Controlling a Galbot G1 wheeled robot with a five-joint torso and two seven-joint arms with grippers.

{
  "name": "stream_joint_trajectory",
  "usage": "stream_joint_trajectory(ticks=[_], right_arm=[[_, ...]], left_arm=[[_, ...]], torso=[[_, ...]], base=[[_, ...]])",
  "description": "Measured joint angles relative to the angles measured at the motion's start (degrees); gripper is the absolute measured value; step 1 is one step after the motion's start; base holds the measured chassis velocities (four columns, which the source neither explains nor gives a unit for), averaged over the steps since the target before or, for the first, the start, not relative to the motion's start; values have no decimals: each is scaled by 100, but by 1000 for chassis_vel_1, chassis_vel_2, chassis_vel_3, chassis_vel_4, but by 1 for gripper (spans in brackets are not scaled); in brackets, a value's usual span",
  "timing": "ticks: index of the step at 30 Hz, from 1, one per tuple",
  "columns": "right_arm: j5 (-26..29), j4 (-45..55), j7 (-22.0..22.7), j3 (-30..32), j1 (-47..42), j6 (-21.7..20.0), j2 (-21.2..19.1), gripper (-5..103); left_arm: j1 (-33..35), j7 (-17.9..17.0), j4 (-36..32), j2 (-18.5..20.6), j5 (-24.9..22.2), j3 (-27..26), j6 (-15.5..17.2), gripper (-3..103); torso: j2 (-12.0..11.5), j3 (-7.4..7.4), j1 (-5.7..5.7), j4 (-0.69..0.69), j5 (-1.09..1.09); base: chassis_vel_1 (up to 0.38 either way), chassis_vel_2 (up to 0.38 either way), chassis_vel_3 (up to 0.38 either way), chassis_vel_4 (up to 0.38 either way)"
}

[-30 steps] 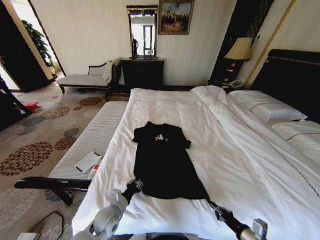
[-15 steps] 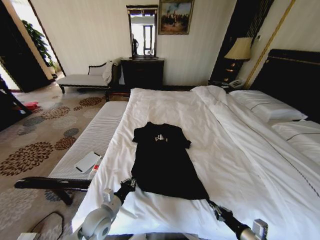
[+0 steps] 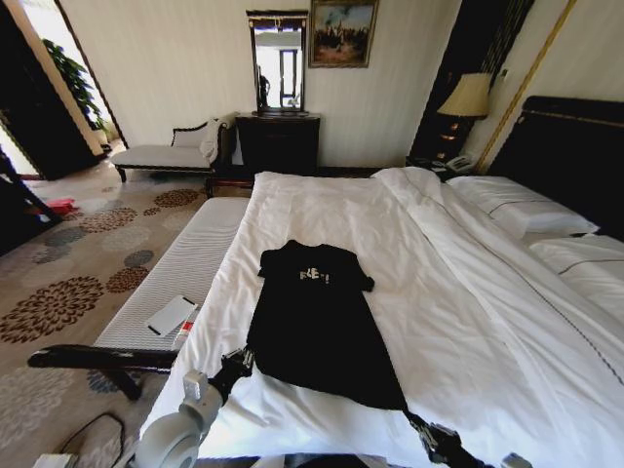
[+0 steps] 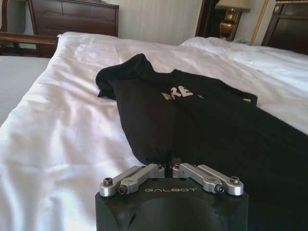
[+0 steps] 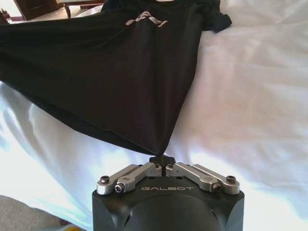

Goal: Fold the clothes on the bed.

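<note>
Black T-shirt [image 3: 317,322], spread on the white bed [image 3: 468,322], is pinched at its near hem corners by the left gripper [image 3: 237,363] and right gripper [image 3: 421,429], whose jaws should be kept level and evenly tensioned.

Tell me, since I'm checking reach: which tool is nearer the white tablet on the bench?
Left. The left tool pinches the shirt's bench-side hem corner, near the tablet; the right tool pinches the opposite corner.
</note>
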Motion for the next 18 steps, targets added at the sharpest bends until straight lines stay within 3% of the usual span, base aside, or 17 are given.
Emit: stream_joint_trajectory(ticks=[9,18], right_arm=[[-265,23,-31,-61,-173,60,75,0],[-476,110,-87,-38,-451,173,183,0]], left_arm=[[1105,127,-152,-164,482,-420,-122,2],[1437,100,-267,-217,552,-752,-148,2]], torso=[[0,0,0,2,0],[0,0,0,1,0]], base=[[0,0,0,0],[0,0,0,0]])
